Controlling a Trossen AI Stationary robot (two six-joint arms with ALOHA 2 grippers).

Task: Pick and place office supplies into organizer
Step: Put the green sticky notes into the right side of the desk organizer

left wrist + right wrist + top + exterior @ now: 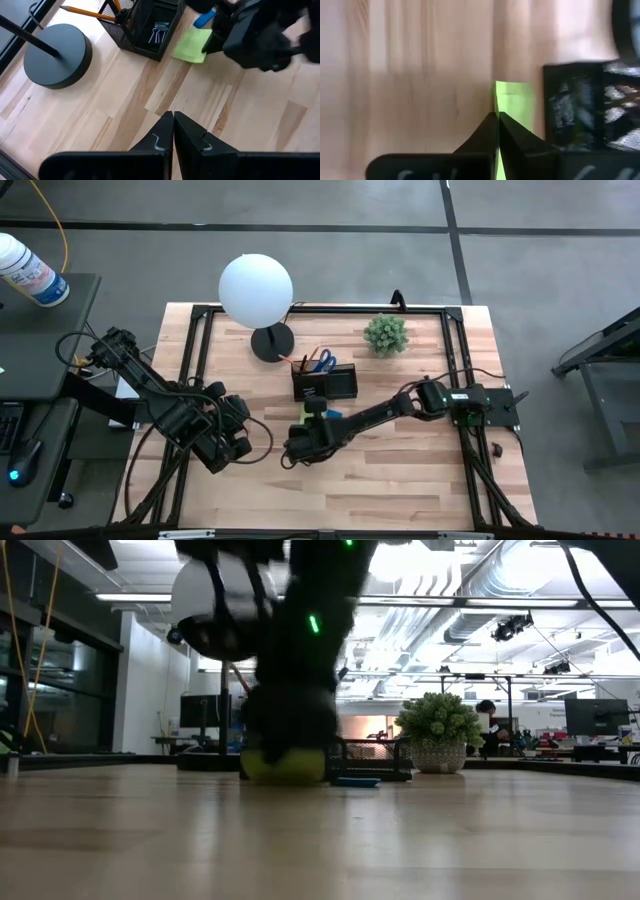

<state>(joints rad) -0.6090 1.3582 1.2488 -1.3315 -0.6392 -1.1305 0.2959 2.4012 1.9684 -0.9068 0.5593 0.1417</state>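
on the wood surface [400, 470] mid-frame, just below the organizer [325, 383], my right hand [497, 118] has pinched shut on the sticky-note pad [512, 102] edge, light and floppy i'd guess, while my left hand [173, 120] waits closed.

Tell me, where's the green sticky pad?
In the high view, the green sticky pad lies on the table near the middle, just in front of the organizer, beside the right end effector.

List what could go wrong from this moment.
1. The right tool is shut at the edge of the green sticky pad; whether it has hold is unclear, so the pad may slip or stay behind.
2. The pad lies close beside the black organizer, so lifting could bump it.
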